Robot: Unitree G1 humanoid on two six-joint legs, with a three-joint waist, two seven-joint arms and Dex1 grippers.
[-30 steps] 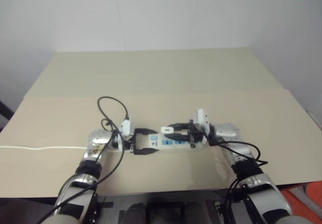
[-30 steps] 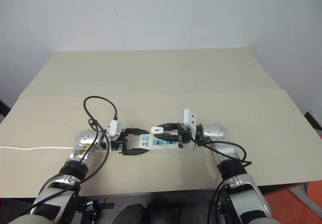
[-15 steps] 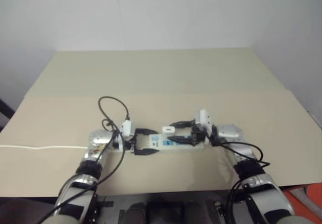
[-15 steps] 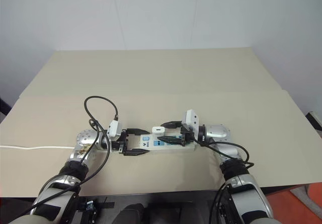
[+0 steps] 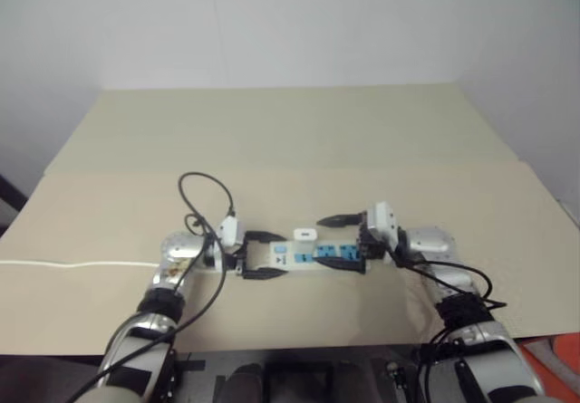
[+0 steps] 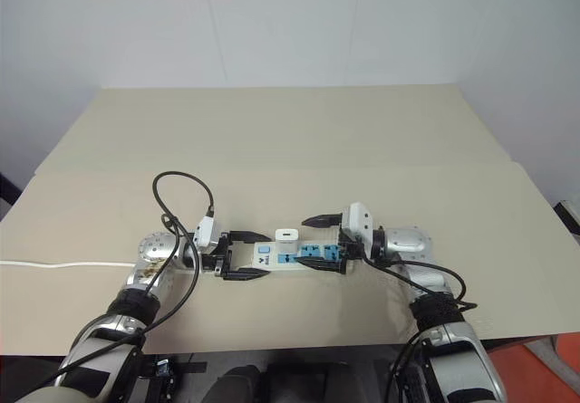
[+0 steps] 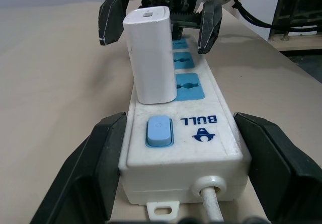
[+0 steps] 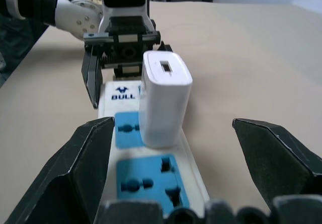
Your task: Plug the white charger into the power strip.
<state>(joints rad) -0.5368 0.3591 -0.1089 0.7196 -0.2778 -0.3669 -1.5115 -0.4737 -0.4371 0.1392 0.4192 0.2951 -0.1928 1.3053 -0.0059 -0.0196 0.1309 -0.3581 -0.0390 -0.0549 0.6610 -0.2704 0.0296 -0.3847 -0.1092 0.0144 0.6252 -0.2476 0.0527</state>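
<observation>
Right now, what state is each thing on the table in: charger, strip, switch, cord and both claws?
white charger: upright, seated in the socket nearest the switch.
power strip: flat on the table, two blue sockets free.
switch: position cannot be told.
cord: runs off the table's left edge.
left claw: open, fingers flanking the strip's switch end.
right claw: open, off the charger.

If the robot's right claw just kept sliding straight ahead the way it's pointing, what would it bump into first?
Most likely the white charger. The right gripper is open, its fingers either side of the power strip, pointing along it. The charger stands upright in a socket directly ahead, before the left gripper at the far end. Exact depth is uncertain.
</observation>
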